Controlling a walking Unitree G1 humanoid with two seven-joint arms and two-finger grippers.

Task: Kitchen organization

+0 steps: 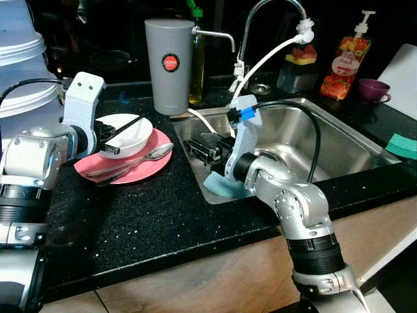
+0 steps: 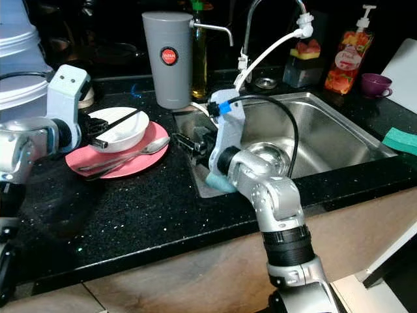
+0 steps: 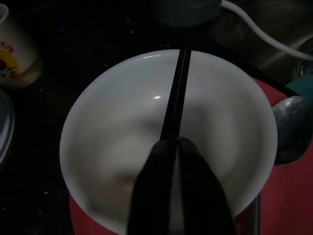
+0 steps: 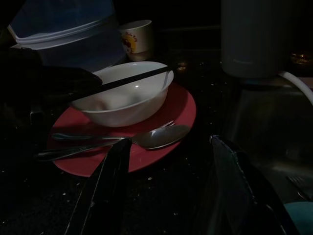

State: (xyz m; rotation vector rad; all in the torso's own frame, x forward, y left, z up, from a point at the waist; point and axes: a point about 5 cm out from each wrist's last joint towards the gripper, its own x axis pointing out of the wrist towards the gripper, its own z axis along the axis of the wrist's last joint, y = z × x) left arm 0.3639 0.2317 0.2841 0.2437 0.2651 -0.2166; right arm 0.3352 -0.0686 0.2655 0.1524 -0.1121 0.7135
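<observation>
The left gripper (image 3: pixel 177 147) was clamped on a pair of black chopsticks (image 3: pixel 177 93), its fingers pressed together around their near end. The chopsticks ran out across a white bowl (image 1: pixel 127 135), their far tips reaching its far rim. The bowl sat on a pink plate (image 1: pixel 148 164), and a spoon (image 1: pixel 153 154) and a fork lay on the plate just beside the bowl — the spoon's head pointed toward the sink (image 1: pixel 339 140).

The right gripper (image 4: pixel 168 161) stood with its fingers (image 4: pixel 110 176) spread wide apart and nothing between them. It hung at the sink's left edge, over the corner of the basin, pointed toward the plate. A teal plate (image 1: pixel 225 188) lay in the sink just below that arm's wrist.

Behind the plate stood a tall grey canister (image 1: pixel 170 65) with a round red label, on the black counter (image 1: pixel 150 222). A faucet (image 1: pixel 273 13) arched over the sink with a white hose running down from its tip. A soap bottle (image 1: pixel 345 62) and a purple cup (image 1: pixel 373 89) stood at the back right — a green sponge (image 1: pixel 402 145) lay on the counter right of the sink. A small printed cup (image 4: pixel 134 36) stood behind the bowl.
</observation>
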